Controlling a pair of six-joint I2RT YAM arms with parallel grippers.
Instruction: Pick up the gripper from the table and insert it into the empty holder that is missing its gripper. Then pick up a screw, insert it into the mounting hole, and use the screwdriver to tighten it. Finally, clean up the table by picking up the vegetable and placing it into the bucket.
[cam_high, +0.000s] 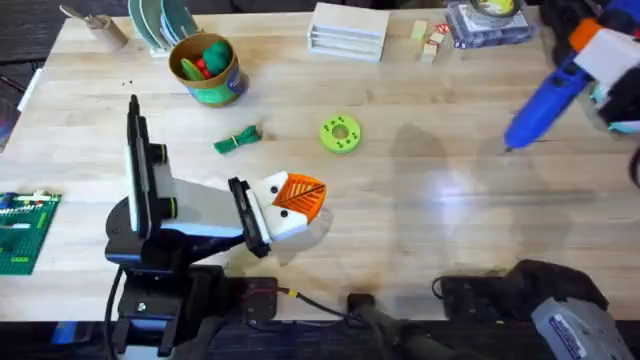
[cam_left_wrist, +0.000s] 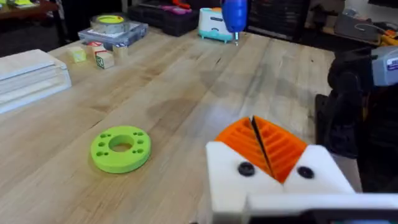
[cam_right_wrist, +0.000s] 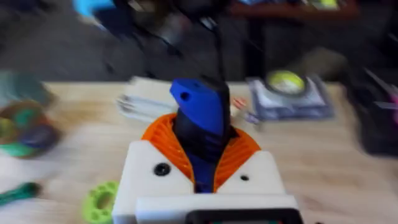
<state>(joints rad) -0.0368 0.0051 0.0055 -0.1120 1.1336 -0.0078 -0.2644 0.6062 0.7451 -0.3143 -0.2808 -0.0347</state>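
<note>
My right gripper (cam_high: 592, 50) is raised at the far right, shut on the blue screwdriver (cam_high: 540, 105), whose dark tip points down toward the table. In the right wrist view the screwdriver (cam_right_wrist: 198, 115) stands between the orange pads of that gripper (cam_right_wrist: 199, 140). My left gripper (cam_high: 305, 195) hovers low over the near middle of the table with its pads (cam_left_wrist: 283, 149) pressed together on nothing. The dark green vegetable (cam_high: 237, 140) lies on the table left of centre. The bucket (cam_high: 207, 68) stands behind it with green and red items inside. The orange gripper piece is in its white holder on my left arm, with dark screws in view.
A lime-green disc (cam_high: 340, 133) with holes lies just beyond my left gripper. A white stacked box (cam_high: 348, 30), small cream blocks (cam_high: 430, 42) and a clear case with tape (cam_high: 490, 20) line the far edge. A green studded plate (cam_high: 25, 232) sits at the near left.
</note>
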